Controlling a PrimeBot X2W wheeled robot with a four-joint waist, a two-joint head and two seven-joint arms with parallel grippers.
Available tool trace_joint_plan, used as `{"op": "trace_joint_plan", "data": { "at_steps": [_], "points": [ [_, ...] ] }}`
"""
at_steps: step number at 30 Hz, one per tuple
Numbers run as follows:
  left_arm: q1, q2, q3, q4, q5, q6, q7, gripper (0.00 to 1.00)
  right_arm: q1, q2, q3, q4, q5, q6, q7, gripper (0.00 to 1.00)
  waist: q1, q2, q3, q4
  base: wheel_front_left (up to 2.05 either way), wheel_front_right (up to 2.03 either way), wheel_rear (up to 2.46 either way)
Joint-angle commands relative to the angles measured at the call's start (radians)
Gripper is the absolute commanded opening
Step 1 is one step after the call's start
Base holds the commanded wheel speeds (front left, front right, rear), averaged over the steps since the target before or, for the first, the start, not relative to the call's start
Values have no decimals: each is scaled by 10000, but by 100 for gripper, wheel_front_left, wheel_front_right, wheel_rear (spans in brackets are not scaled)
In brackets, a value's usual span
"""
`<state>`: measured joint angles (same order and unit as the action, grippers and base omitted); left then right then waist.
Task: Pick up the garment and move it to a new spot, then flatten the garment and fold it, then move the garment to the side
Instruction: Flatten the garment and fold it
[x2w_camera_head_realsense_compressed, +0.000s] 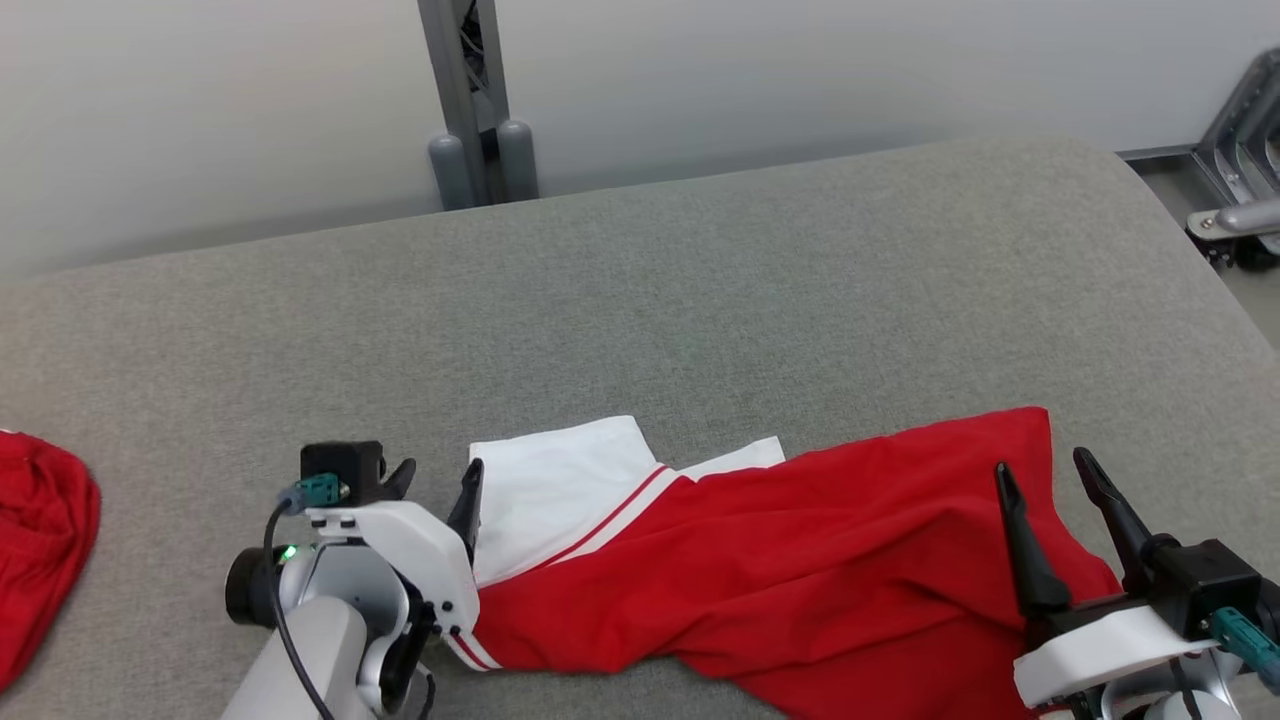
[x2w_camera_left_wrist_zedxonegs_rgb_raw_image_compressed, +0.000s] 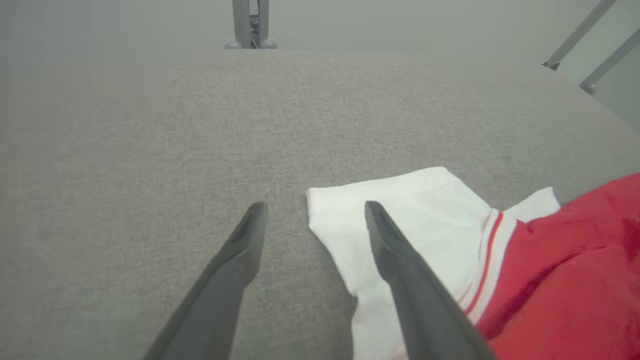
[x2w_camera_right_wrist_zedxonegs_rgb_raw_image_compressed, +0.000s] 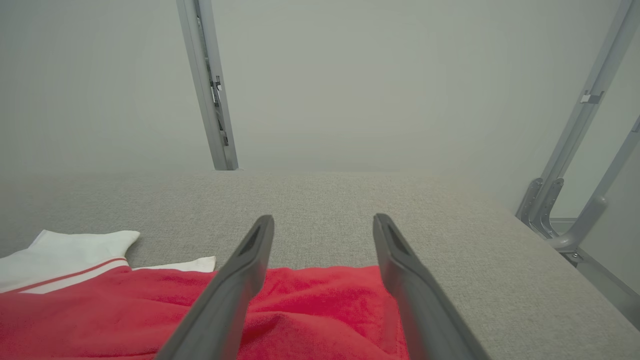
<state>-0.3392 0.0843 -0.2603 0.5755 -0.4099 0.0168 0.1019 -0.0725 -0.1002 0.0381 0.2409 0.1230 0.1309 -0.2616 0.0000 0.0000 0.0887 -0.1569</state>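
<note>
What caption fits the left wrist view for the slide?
Open left gripper over the white end of a red garment lying on a grey table.

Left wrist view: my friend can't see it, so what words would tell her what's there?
The robot's open left hand reaches over a grey fabric-covered table, one dark finger above the white end of a red garment lying at the right.

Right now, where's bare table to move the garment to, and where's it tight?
Biggest bare stretch: far half of the grey table, from the garment back to the metal post. Smaller gap: between the left hand and the other red cloth. Tight: the near edge, garment spanning between both open hands, right hand over its red end.
</note>
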Motion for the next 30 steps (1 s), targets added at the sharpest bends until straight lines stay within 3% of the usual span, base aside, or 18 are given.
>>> {"op": "trace_joint_plan", "data": {
  "at_steps": [1, 13, 14, 15, 16, 17, 20, 25, 30],
  "points": [
    [-301, 115, 5, 186, 29, 37, 87, 100, -115, 6, -4, 15, -20, -3, -55, 100, 0, 0, 279, -270, 0, 0, 0],
    [-1694, 560, -303, 1946, 328, -61, 692, 100, -545, 186, 95, -78, 221, -3, -55, 100, 0, 0, 1093, -1009, 0, 0, 0],
    [-1695, 569, -358, 2067, 359, -80, 738, 89, -543, 191, 81, -69, 220, -3, -55, 100, 0, 0, 1112, -1037, 0, 0, 0],
    [-1712, 573, -378, 2156, 357, -101, 711, 45, -545, 196, 67, -49, 204, -3, -55, 100, 0, 0, 1127, -1057, 0, 0, 0],
    [-1712, 573, -378, 2156, 357, -101, 711, 45, -545, 196, 67, -49, 204, -3, -55, 100, 0, 0, 1127, -1057, 0, 0, 0],
    [-1724, 562, -393, 2203, 344, -138, 666, 0, -548, 205, 53, -25, 173, -3, -55, 100, 0, 0, 1137, -1074, 0, 0, 0],
    [-1696, 522, -291, 2079, 216, -103, 231, 0, -590, 219, 76, 169, 206, -3, -55, 100, 0, 0, 1134, -1084, 0, 0, 0],
    [-1233, 577, -7, 1484, 30, 52, -656, 0, -1057, 286, 61, 1334, 1237, -3, -31, 100, 0, 0, 1063, -990, 0, 0, 0],
    [-577, 657, 141, 356, -125, 146, -1117, 0, -2140, 26, 248, 2737, 2478, -1, 943, 100, 0, 0, 1109, -726, 0, 0, 0]
  ]
}}
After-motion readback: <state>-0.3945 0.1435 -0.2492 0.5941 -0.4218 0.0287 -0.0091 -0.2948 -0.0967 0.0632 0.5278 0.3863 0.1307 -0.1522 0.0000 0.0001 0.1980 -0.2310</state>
